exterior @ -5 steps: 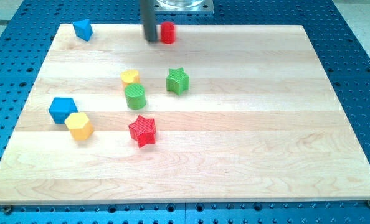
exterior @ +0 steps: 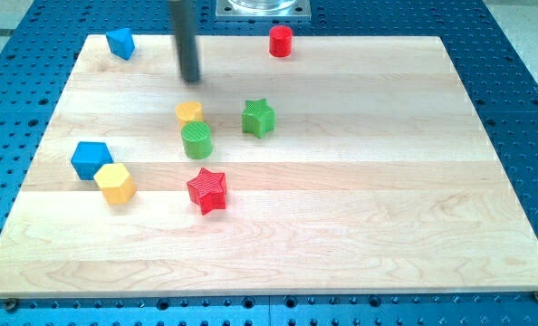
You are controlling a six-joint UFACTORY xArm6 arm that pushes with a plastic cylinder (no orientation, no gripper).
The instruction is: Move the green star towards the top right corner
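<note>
The green star (exterior: pixel 258 118) lies a little left of the board's middle, in the upper half. My tip (exterior: pixel 191 80) is up and to the left of it, about a block's width above the small yellow block (exterior: pixel 189 112). The tip touches no block. A green cylinder (exterior: pixel 196 140) stands just left of and below the star. The top right corner of the wooden board (exterior: pixel 432 54) is far to the star's right.
A red cylinder (exterior: pixel 280 41) stands at the top edge near the middle. A blue block (exterior: pixel 120 43) sits at the top left. A blue cube (exterior: pixel 91 159) and a yellow hexagonal block (exterior: pixel 115 183) sit at the left. A red star (exterior: pixel 206 190) lies below the green cylinder.
My tip has moved left and down from beside the red cylinder. The red cylinder has shifted right and slightly up. The other blocks have not moved.
</note>
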